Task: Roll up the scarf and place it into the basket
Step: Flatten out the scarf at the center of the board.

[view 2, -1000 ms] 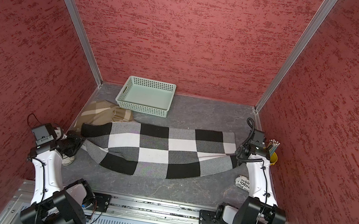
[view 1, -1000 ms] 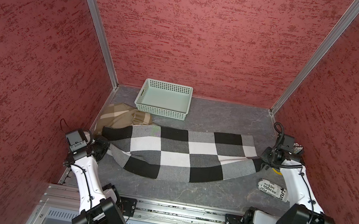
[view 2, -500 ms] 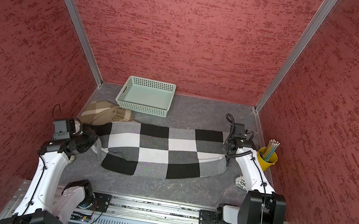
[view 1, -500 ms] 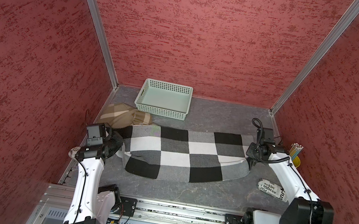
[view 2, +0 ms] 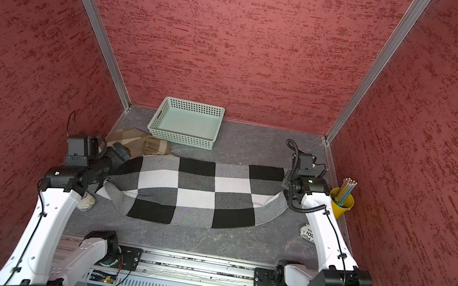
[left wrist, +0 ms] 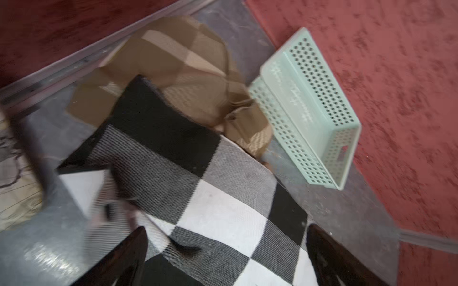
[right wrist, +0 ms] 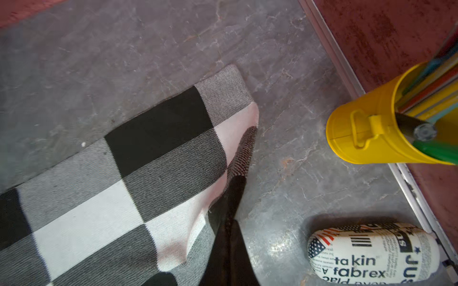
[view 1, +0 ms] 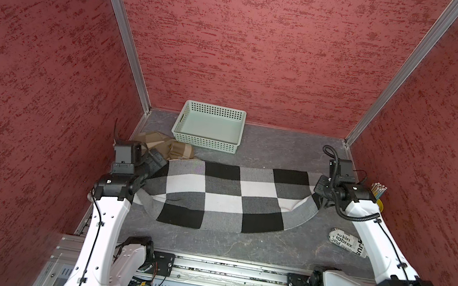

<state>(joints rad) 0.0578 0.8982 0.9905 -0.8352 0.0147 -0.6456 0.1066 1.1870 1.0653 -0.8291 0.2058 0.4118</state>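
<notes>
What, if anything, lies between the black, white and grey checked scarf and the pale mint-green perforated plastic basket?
Only a bunched tan checked cloth, lying by the basket's near corner on the robot's left, with the scarf's end overlapping it. Elsewhere only bare grey tabletop separates them.

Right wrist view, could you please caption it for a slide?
Shut right gripper pinches the checked black-white-grey woven scarf near a yellow pencil bucket.

We are pinching the checked scarf (right wrist: pixel 119 188) by its edge in our right pincer (right wrist: pixel 231 222), near a yellow pencil bucket (right wrist: pixel 364 133).
</notes>
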